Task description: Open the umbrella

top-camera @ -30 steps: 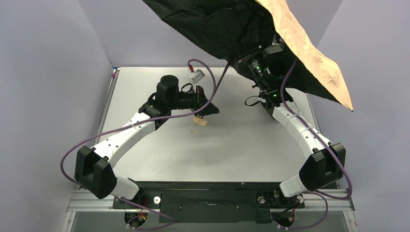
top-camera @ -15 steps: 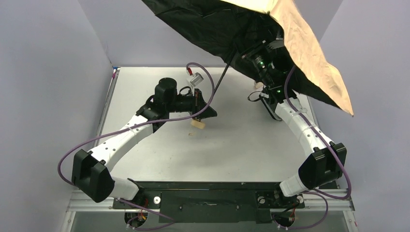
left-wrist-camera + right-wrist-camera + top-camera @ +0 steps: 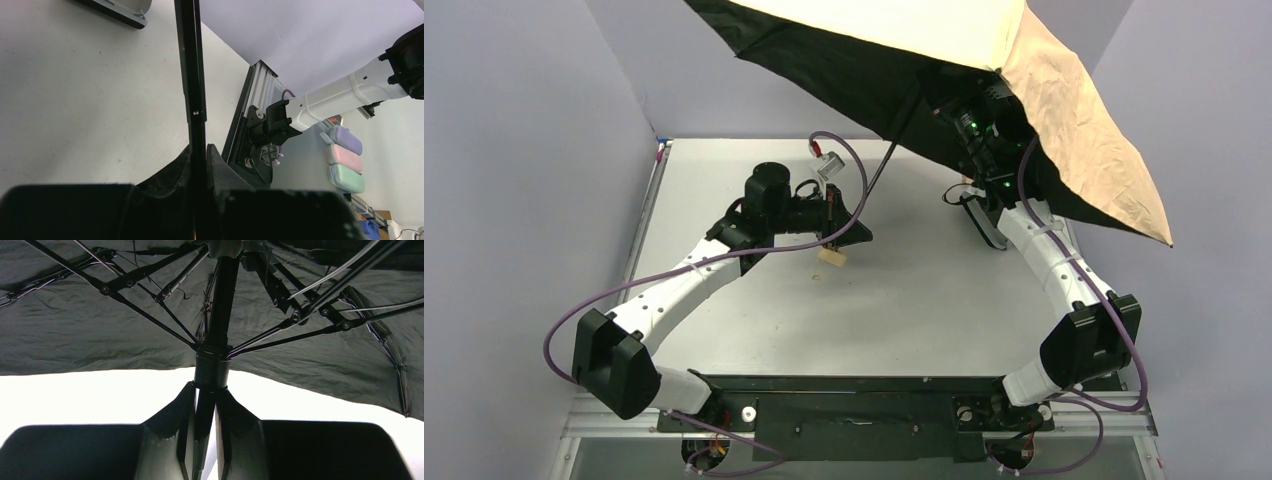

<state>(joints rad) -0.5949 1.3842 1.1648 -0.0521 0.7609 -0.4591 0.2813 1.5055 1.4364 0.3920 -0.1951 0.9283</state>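
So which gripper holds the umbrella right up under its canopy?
The right gripper, pinching the shaft just below the ribs' hub; the left gripper holds the umbrella low, near its tan handle.

My tabletop (image 3: 904,310) is flat and pale, almost white, with soft grey shadows on it. A black bar (image 3: 854,388) runs along its near edge, and my left arm (image 3: 686,283) and my right arm (image 3: 1052,268) are bolted on there. Pale purple walls (image 3: 524,150) stand around it.

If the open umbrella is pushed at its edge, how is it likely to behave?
Likely top-heavy: the wide umbrella rides on one thin shaft, so it may swing or tip. The wrinkled canopy looks soft and would probably flex. The shaft looks stiff, straight between left claw and right claw.
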